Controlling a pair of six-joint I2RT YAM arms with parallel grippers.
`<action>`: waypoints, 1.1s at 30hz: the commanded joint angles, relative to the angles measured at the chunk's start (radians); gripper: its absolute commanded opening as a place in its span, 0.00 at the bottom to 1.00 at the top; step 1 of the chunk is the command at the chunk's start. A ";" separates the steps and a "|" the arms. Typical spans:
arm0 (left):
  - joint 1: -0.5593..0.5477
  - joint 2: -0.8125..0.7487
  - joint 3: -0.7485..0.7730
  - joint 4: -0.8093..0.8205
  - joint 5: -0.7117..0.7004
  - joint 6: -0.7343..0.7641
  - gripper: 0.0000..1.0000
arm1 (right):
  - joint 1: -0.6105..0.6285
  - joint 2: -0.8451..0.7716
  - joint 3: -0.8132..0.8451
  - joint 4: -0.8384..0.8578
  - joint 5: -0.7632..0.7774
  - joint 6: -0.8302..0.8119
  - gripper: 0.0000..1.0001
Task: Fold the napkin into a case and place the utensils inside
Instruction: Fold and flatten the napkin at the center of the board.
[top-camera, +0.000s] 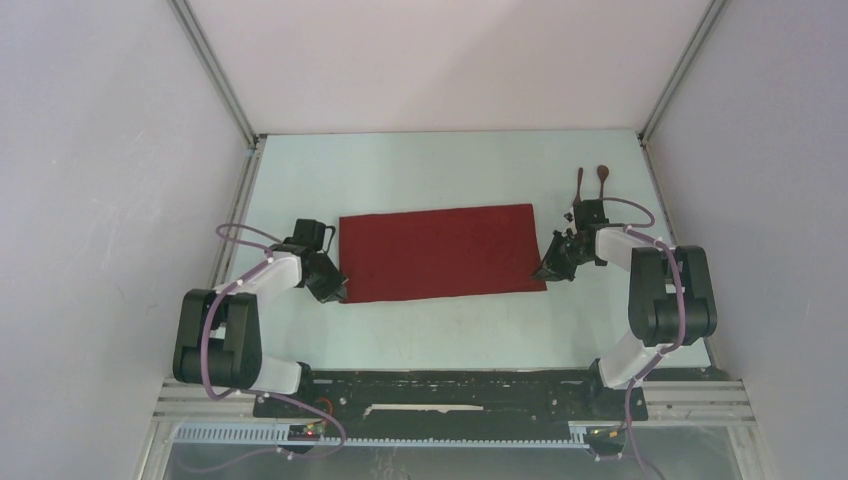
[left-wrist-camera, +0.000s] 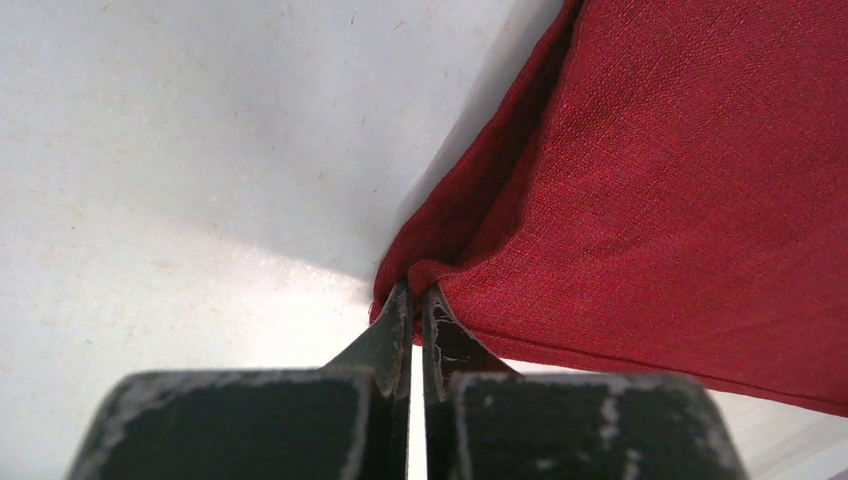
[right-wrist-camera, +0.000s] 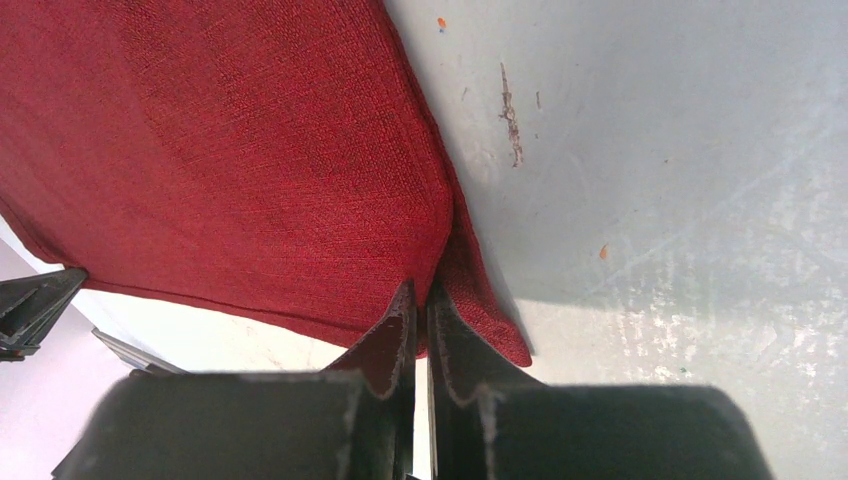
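Left end effector (left-wrist-camera: 413, 296) and right end effector (right-wrist-camera: 421, 294) each pinching a near corner of the napkin (top-camera: 440, 250); utensils (top-camera: 581, 186) far right

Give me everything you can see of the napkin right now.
The napkin is a dark red woven cloth, spread as a wide rectangle on the pale table, apparently doubled: a second layer shows at its near corners. The left end effector is shut on its near left corner, the right end effector on its near right corner; both corners look slightly lifted.
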 joint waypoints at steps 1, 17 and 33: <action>0.003 -0.004 -0.034 0.023 -0.044 0.028 0.00 | -0.004 0.004 0.010 0.026 0.024 -0.001 0.00; 0.003 -0.018 -0.047 0.023 -0.035 0.018 0.00 | 0.030 -0.049 0.019 -0.038 0.079 0.003 0.03; 0.002 -0.004 -0.053 0.031 -0.037 0.022 0.00 | 0.052 -0.082 0.017 -0.075 0.124 0.007 0.11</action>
